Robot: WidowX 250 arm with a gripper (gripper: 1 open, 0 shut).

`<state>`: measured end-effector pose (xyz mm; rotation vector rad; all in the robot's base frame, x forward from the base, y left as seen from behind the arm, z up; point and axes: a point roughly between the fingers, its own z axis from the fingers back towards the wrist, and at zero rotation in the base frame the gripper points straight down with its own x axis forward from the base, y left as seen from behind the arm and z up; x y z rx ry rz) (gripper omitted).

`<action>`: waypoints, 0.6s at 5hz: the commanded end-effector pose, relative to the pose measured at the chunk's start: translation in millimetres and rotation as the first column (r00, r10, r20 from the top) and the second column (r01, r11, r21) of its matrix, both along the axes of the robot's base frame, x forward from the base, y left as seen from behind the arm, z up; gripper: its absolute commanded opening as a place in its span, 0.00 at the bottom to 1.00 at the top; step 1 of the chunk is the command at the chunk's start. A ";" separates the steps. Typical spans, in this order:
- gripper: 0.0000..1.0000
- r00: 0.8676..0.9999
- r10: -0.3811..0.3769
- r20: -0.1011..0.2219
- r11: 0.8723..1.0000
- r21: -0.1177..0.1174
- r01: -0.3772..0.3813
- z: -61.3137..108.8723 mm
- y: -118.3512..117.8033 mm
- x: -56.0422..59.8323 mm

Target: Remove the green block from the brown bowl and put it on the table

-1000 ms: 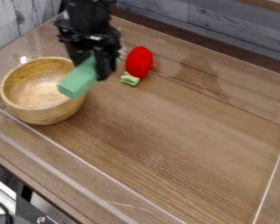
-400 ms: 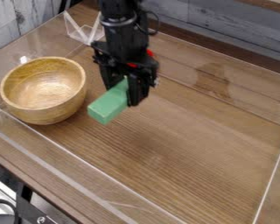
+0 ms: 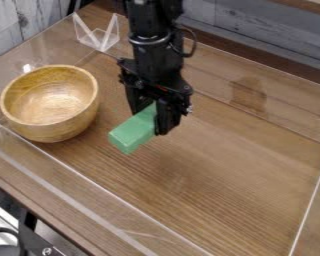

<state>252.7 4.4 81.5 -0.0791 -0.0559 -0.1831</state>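
Observation:
The green block (image 3: 133, 133) is a flat green bar hanging tilted just above the table (image 3: 230, 190), its lower end close to the wood. My gripper (image 3: 155, 116) points down and is shut on the block's upper end. The brown bowl (image 3: 48, 101) stands at the left of the table, round and light wood, with nothing in it. The block is well to the right of the bowl's rim and apart from it.
Low clear acrylic walls (image 3: 136, 225) run along the table's edges. A clear wall corner piece (image 3: 96, 33) stands behind the arm at the back left. Open wood lies to the right and front of the block.
My gripper has carried the green block from over the bowl's right rim rightward and down to near the tabletop. The red object behind is now hidden by the arm.

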 end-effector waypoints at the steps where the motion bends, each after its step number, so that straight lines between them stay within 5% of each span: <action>1: 0.00 1.000 0.009 0.027 1.000 0.007 -0.009 -4.8 -5.5 -1.6; 2: 0.00 1.000 0.012 0.023 1.000 0.009 -0.012 -17.7 -10.4 -5.0; 3: 0.00 0.999 -0.046 0.021 0.999 0.012 0.046 -24.7 -18.7 5.8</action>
